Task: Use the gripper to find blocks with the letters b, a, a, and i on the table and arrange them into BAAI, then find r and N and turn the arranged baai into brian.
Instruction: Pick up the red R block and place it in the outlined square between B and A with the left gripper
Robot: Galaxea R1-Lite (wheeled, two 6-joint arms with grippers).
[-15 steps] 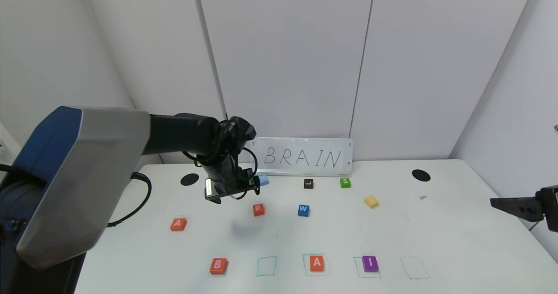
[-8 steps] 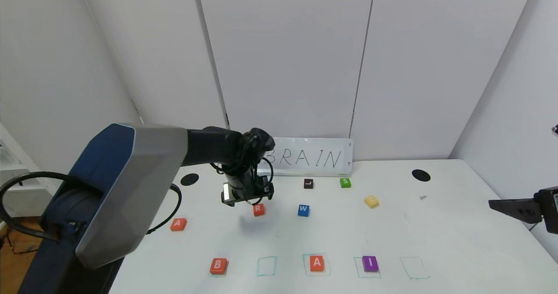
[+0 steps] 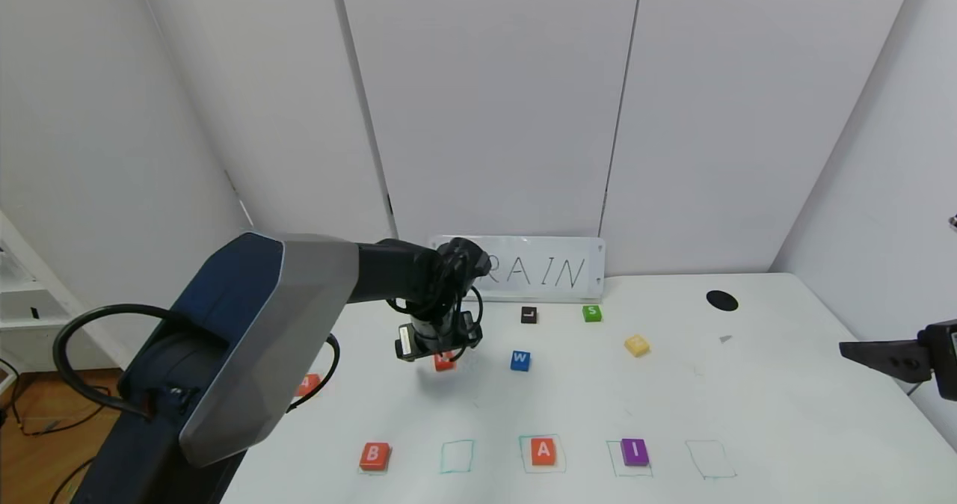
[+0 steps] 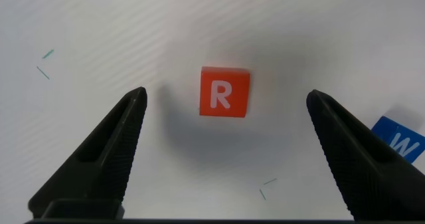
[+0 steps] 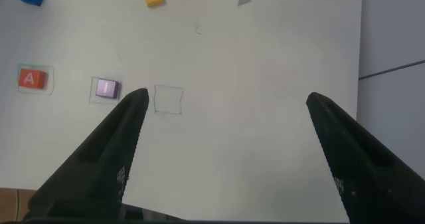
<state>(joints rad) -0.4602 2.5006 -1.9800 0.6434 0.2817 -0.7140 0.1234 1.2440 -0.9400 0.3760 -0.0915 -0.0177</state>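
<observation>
- The left end effector (image 4: pixel 226 104) is held spread wide right above the small flat orange R block (image 4: pixel 224 92), which lies on the white bench (image 3: pixel 785 414), untouched.
- The right end effector (image 5: pixel 226 108) is parked at the bench's right edge, also spread.

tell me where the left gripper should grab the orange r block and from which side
Come straight down from above and pinch two opposite side faces of the R block. It lies flat on the table with bare surface all round, the W block well off to one side. The left gripper hangs open above it, one finger either side, so lowering and closing should do.
</observation>
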